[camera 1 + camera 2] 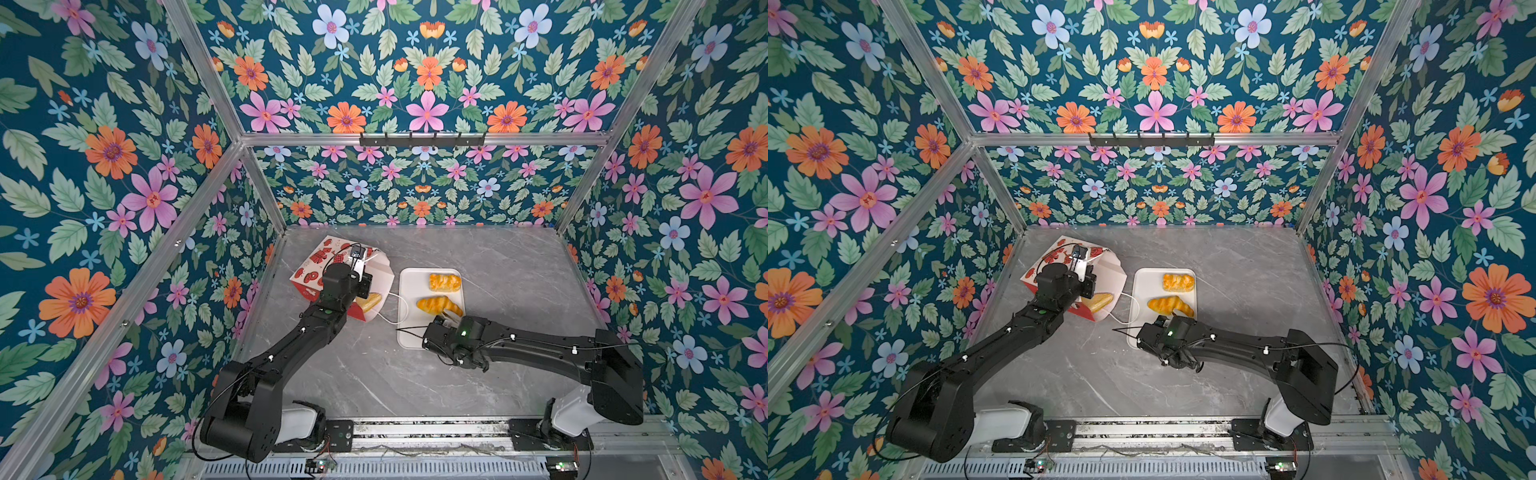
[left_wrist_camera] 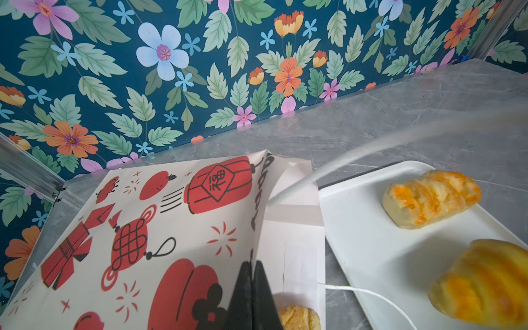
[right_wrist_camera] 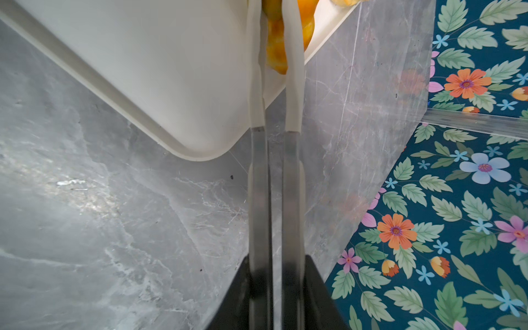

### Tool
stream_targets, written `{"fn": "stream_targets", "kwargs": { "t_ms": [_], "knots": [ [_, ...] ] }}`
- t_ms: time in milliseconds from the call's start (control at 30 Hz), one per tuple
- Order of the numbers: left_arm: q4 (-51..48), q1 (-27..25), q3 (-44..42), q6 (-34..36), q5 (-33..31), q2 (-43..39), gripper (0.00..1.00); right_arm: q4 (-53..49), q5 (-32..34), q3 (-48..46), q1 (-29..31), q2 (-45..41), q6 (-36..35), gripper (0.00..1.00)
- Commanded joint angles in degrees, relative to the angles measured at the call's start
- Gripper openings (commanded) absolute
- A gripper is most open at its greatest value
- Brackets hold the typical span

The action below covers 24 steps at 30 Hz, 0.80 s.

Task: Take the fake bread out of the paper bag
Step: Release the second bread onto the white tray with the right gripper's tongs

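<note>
We note left hand (image 2: 252,265) clamped on paper bag (image 2: 171,217) rim, right hand (image 3: 273,17) pinching croissant (image 1: 436,304) on tray (image 1: 409,328). We should part it slowly and lift straight up.

text | paper bag (image 2: 171,243): stylised character on red lantern print (image 2: 218,185), not legible

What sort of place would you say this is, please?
Most likely a robot test booth: a left arm and right arm sit on a metal rail at a grey table, boxed in by flowered wall panels on an aluminium frame.
</note>
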Motion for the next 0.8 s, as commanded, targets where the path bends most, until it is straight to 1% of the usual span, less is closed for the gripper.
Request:
{"fn": "stream_targets", "kwargs": {
  "t_ms": [0, 133, 200, 367, 533, 633, 767],
  "knots": [
    [2.4, 0.2, -0.1, -0.8, 1.0, -0.2, 0.0, -2.0, -0.6, 0.5, 0.0, 1.0, 2.8, 0.3],
    [2.5, 0.3, -0.2, -0.8, 1.3, -0.3, 0.0, -2.3, -2.4, 0.7, 0.2, 0.8, 3.7, 0.39],
    [2.6, 0.4, -0.3, -0.9, 1.4, -0.4, 0.0, -1.8, -3.7, 0.3, 0.1, -0.3, 3.8, 0.42],
    [2.5, 0.4, -0.2, -1.0, 2.0, -0.5, 0.0, -0.7, -6.0, -0.3, 0.1, -4.3, 4.5, 0.43],
    [2.6, 0.4, -0.2, -1.0, 3.5, -0.6, 0.0, 3.9, -8.6, -0.4, 0.1, -10.5, 3.5, 0.42],
    [2.5, 0.4, -0.1, -0.9, 4.2, -0.5, 0.0, 9.3, -11.3, -0.1, 0.1, -13.2, 1.5, 0.41],
    [1.9, 0.4, 0.4, -1.0, 5.4, 0.0, 0.0, 17.6, -14.5, -0.1, 0.2, -14.7, -4.3, 0.4]
  ]
}}
